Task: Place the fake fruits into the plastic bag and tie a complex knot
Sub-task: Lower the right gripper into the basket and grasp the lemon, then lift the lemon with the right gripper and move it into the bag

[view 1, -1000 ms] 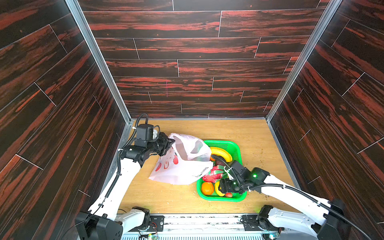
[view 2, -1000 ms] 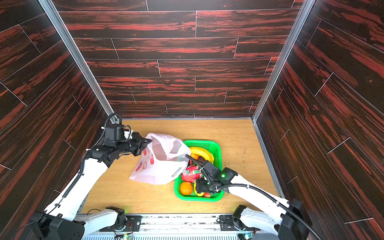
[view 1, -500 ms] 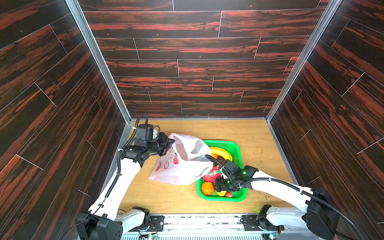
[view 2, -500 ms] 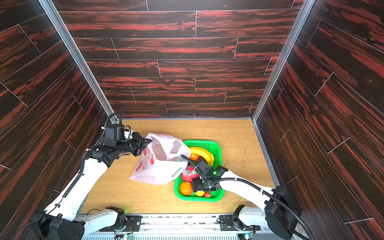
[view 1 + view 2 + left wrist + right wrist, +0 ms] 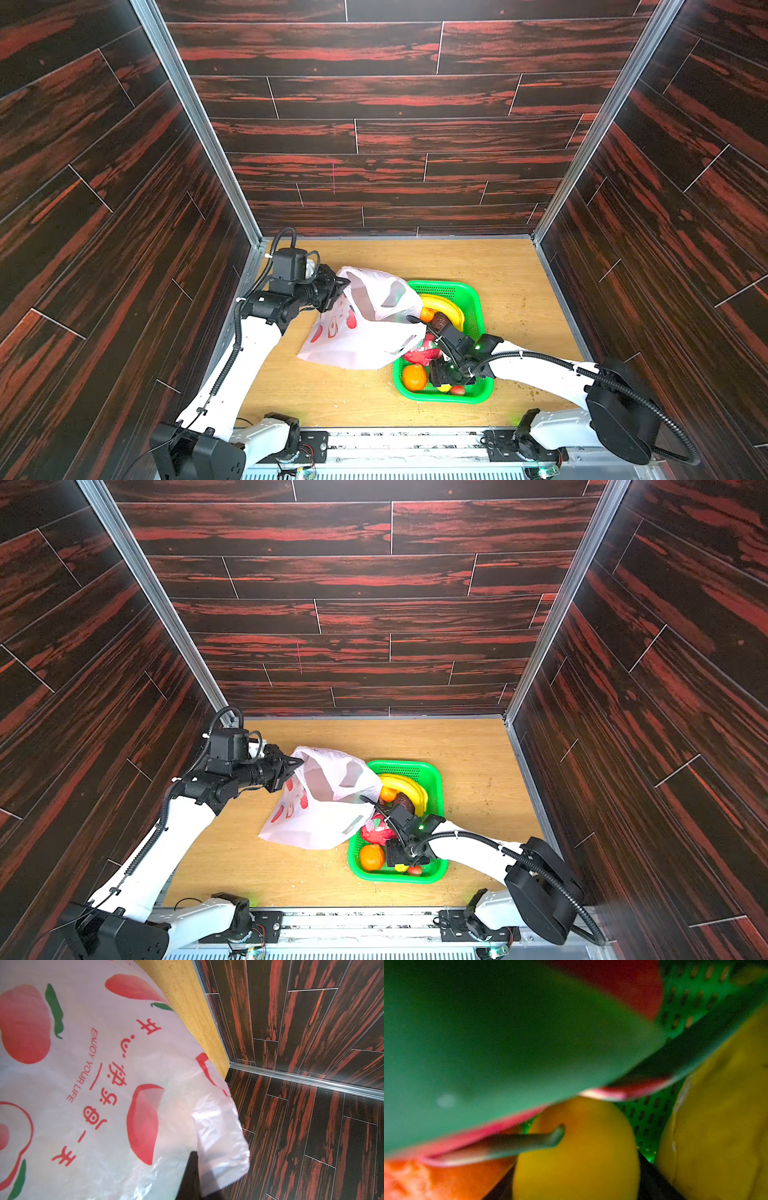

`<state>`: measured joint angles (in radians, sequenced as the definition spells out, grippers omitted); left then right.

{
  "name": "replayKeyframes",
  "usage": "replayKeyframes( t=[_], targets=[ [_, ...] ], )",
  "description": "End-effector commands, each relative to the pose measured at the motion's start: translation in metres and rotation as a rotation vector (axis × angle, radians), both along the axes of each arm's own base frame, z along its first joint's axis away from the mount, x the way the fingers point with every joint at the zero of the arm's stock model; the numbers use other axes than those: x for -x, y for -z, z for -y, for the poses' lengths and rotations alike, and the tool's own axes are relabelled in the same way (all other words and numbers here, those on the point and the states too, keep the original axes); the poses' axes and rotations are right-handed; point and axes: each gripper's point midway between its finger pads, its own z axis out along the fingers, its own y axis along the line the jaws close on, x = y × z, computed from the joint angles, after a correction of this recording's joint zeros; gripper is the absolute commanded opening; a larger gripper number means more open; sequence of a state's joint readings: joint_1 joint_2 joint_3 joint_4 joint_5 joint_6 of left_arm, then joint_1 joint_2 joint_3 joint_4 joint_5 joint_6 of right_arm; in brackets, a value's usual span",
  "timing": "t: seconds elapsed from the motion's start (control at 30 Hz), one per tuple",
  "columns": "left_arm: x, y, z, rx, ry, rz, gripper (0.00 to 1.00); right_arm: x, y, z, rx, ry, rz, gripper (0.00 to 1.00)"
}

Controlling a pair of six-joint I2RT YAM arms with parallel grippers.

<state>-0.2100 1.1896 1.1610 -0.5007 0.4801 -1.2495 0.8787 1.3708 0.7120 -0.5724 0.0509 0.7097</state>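
Observation:
The plastic bag (image 5: 365, 332) (image 5: 324, 808) lies on the wooden floor with its mouth toward the green basket. My left gripper (image 5: 338, 286) (image 5: 297, 764) is shut on the bag's upper rim; in the left wrist view one dark finger (image 5: 191, 1178) pinches the printed film (image 5: 104, 1084). The fake fruits lie in the basket: banana bunch (image 5: 446, 309), dragon fruit (image 5: 422, 355), dark purple ball (image 5: 440, 320), orange (image 5: 414, 376), strawberry (image 5: 457, 390). My right gripper (image 5: 442, 376) (image 5: 399, 854) reaches down into the basket's near end. Its dark fingers lie against both sides of the yellow lemon (image 5: 577, 1157).
The green mesh basket (image 5: 473, 299) (image 5: 434, 779) stands right of the bag, which drapes over its left rim. Dark wood-pattern walls close in on three sides. A green dragon-fruit scale (image 5: 508, 1032) blurs most of the right wrist view.
My right gripper has moved down at the near end of the basket, onto the lemon, and its jaws have narrowed. The left arm and the bag have stayed still.

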Motion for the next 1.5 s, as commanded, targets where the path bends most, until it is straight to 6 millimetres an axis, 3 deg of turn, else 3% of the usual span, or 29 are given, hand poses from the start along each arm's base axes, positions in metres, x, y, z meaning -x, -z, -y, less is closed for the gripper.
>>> replayKeyframes(
  t=[0.0, 0.13, 0.4, 0.67, 0.8, 0.97, 1.13, 1.33, 1.47],
  targets=[
    [0.004, -0.007, 0.001, 0.007, 0.004, 0.02, 0.0, 0.003, 0.009, 0.003, 0.022, 0.001, -0.014, 0.65],
    [0.006, -0.006, 0.001, 0.005, 0.008, 0.018, 0.0, 0.0, 0.0, 0.004, 0.013, 0.014, 0.014, 0.54],
    [0.006, -0.004, 0.0, -0.009, 0.009, 0.015, 0.0, -0.004, -0.037, 0.014, -0.013, 0.029, 0.104, 0.5],
    [0.006, -0.004, 0.001, -0.009, 0.016, 0.02, 0.0, -0.02, -0.103, 0.029, -0.007, 0.041, 0.261, 0.48],
    [0.007, -0.002, 0.001, -0.009, 0.017, 0.018, 0.0, -0.031, -0.14, 0.02, -0.066, 0.017, 0.344, 0.48],
    [0.006, 0.0, 0.001, -0.008, 0.018, 0.014, 0.0, -0.05, -0.186, -0.009, -0.179, -0.06, 0.473, 0.48],
    [0.006, 0.001, 0.001, -0.007, 0.018, 0.011, 0.0, -0.07, -0.218, -0.059, -0.302, -0.175, 0.53, 0.47],
    [0.008, 0.002, 0.002, -0.001, 0.02, 0.011, 0.0, -0.091, -0.232, -0.12, -0.431, -0.286, 0.55, 0.47],
    [0.008, 0.002, 0.002, 0.003, 0.02, 0.011, 0.0, -0.095, -0.232, -0.16, -0.527, -0.346, 0.517, 0.48]
  ],
)
